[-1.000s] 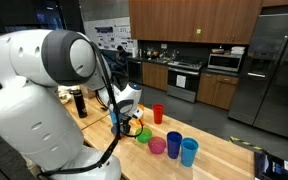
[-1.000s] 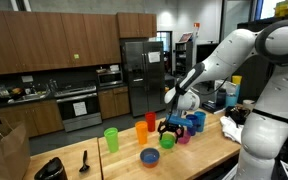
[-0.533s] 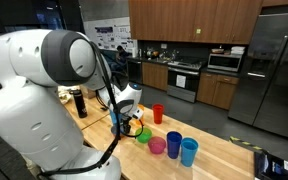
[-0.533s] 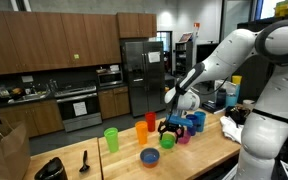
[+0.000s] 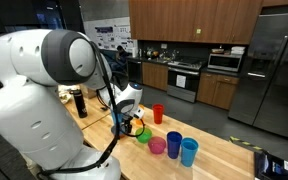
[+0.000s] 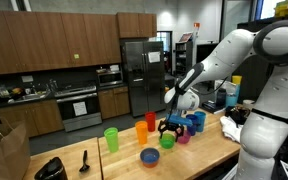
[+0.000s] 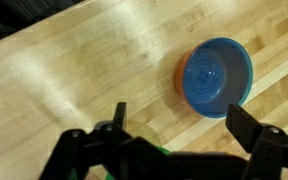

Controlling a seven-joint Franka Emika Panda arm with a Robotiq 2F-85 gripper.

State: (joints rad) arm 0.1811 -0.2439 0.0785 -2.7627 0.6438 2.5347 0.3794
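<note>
Wrist view: aimed straight down at the wooden counter (image 7: 54,60), dark fingers (image 7: 79,150) entering from the lower edge.
Pincer (image 7: 174,115): spread to its widest, nothing held between the jaws, no contact with any object visible; seen in both exterior views hanging low over the counter, pincer (image 5: 131,122) at the end of the white arm (image 6: 234,50).
Green bowl (image 6: 167,143): stood on the counter directly beneath the open jaws; reduced in the wrist view to a green sliver (image 7: 164,150) between the finger bases; whether touched or just clear of the fingers could not be told.
Blue bowl (image 7: 216,78): mouth up, ahead of the jaws and toward the right of the wrist view, an orange edge showing at its side; placed near the green bowl in an exterior view (image 6: 150,157).
Neighbouring cups and bowl: red cup (image 5: 157,113) behind; pink bowl (image 5: 157,146), dark blue cup (image 5: 174,144) and light blue cup (image 5: 189,151) in a row beside the pincer.
Setting: kitchen with brown cabinets (image 5: 184,18) and a steel refrigerator (image 5: 274,70).
</note>
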